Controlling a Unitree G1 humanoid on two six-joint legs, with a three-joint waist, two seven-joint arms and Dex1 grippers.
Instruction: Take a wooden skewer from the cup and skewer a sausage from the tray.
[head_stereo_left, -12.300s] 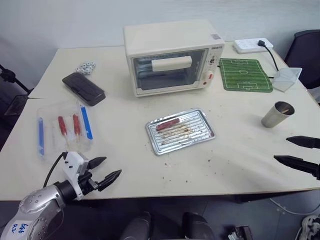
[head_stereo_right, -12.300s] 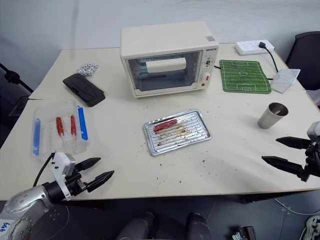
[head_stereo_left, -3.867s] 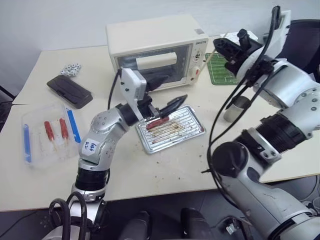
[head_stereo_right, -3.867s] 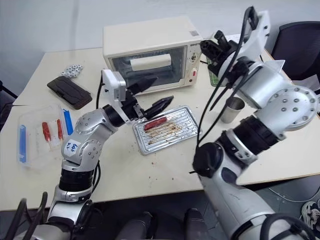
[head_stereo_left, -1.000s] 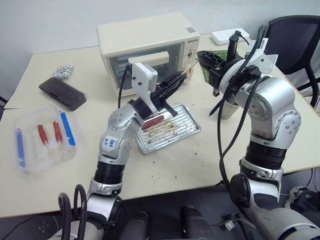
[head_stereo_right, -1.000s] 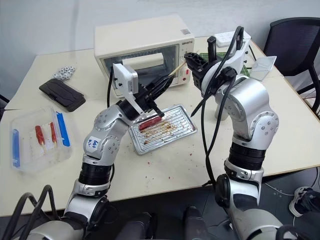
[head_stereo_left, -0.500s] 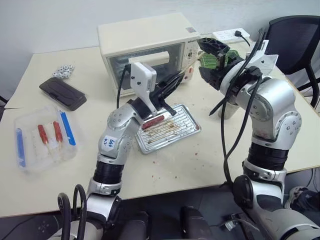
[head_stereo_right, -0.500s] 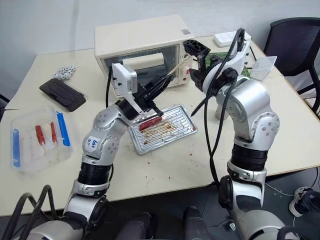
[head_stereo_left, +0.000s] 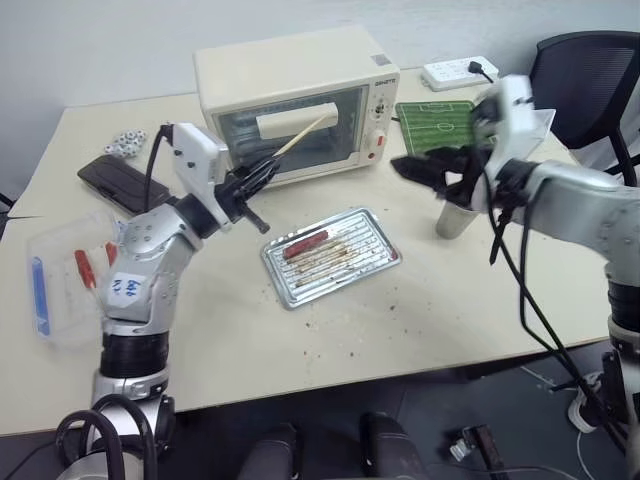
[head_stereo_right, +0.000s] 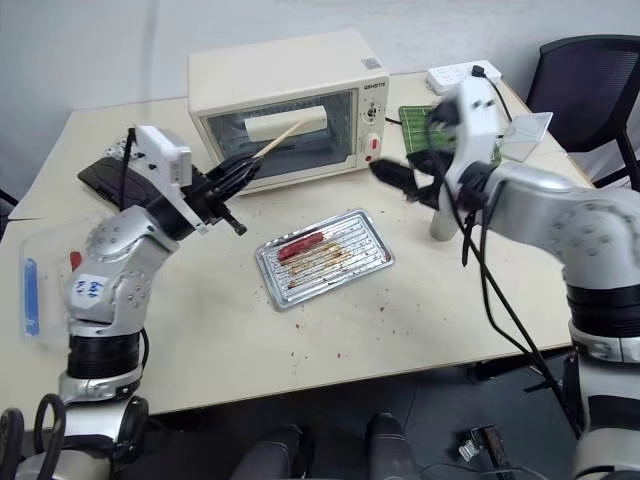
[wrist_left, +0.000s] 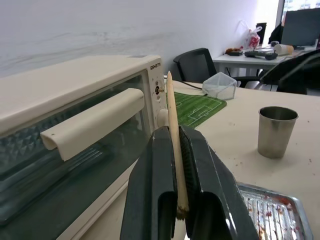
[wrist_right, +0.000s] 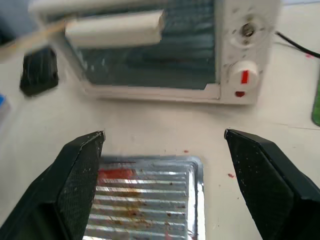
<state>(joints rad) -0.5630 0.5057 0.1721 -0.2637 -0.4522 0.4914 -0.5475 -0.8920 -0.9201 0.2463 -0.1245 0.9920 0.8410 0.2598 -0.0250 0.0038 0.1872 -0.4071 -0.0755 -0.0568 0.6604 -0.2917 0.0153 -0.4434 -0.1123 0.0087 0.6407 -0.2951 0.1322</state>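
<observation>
**End effectors: left one pinching the skewer, right one spread wide**

Left end effector (head_stereo_left: 255, 180) is closed tight on the wooden skewer (head_stereo_left: 300, 134), gripping its blunt end so the stick slants up toward the toaster oven (head_stereo_left: 290, 100) door. Right end effector (wrist_right: 165, 165) has its fingers spread wide with nothing between them, hanging above the far end of the tray (head_stereo_left: 375, 262). On the ribbed tray, near its left end, lies the sausage (head_stereo_left: 305, 242). Beside the right arm, the cup (wrist_left: 277, 131) stands upright on the surface (head_stereo_left: 400, 320), well apart from the tray.
</observation>
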